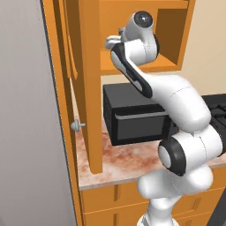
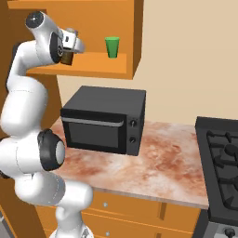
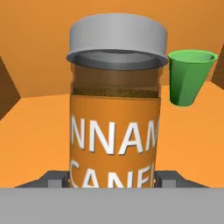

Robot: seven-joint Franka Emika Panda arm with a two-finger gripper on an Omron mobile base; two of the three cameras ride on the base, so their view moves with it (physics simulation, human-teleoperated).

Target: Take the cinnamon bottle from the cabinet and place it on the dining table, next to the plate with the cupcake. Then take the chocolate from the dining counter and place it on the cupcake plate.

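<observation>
From the left base view, the white arm reaches up into the open cabinet point(image 1: 84, 66), its tool point(image 1: 111, 42) at shelf height beside the door edge; a black microwave point(image 1: 134, 114) sits below on the marbled bench point(image 1: 119, 163). From the right base view, the tool point(image 2: 69, 55) is at the cinnamon bottle point(image 2: 68, 57), whose dark body shows just under the hand on the cabinet shelf point(image 2: 93, 65), with a green cup point(image 2: 111, 47) standing apart on the same shelf. In the hand view, the cinnamon bottle point(image 3: 116, 118) stands upright, grey cap on top, between the two fingertips point(image 3: 54, 179), which press its lower sides; the tool is clamped on it. The green cup point(image 3: 189, 78) sits behind it.
</observation>
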